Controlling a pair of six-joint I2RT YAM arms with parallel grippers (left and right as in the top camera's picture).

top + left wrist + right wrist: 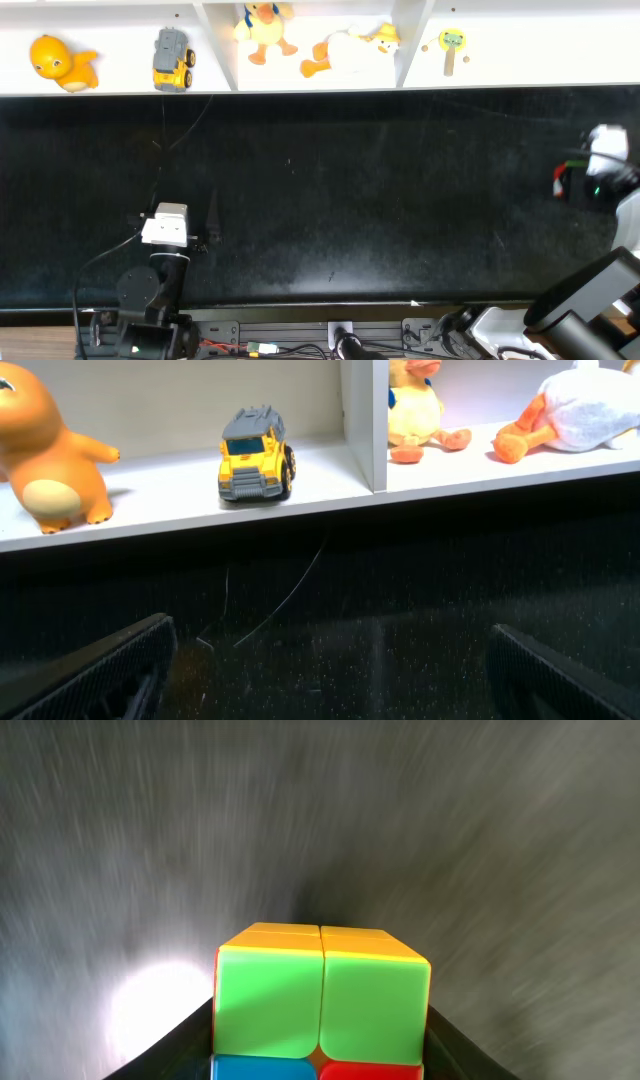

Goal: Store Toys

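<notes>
Holds the left arm folded close to its base at the top view's lower left, with the left claw (325, 672) spread wide, low over the black, speckled worktop (360, 200) and facing the white shelf (320, 88). Has the right arm bent along the right edge, with the right claw (320, 1048) clamped on a glossy, square-faced puzzle cube (320, 1005) of green, orange, blue and red tiles, at the worktop's far right. Stores in the shelf's left compartment a smooth orange lizard figure (62, 60) and a yellow-and-grey toy truck (172, 58); in the middle one a yellow plush duck (265, 30) beside a white plush goose (345, 48) lying on its side; in the right one a small green rattle (452, 45) on a stick.
</notes>
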